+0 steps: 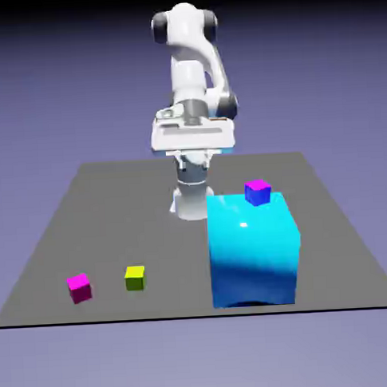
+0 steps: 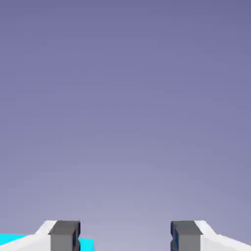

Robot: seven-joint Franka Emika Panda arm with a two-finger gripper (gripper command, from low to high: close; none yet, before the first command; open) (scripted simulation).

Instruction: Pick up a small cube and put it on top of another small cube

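Nothing lifted yet! Near the camera, the small cube with a yellow top and green side (image 1: 135, 277) sits on the grey table (image 1: 102, 217), well apart from the claw, low toward the exterior view's left. 1 big glossy cyan block (image 1: 254, 253) stands closer. The white claw (image 2: 125, 236) hangs high, fingers spread, holding nothing. Grasp and stack both remain.

The gripper (image 2: 125, 239) is facing plain blue-violet backdrop (image 2: 125, 98), its grey fingertips (image 2: 64, 235) standing wide apart with nothing between; a cyan sliver (image 2: 86, 243) is showing beside the left fingertip
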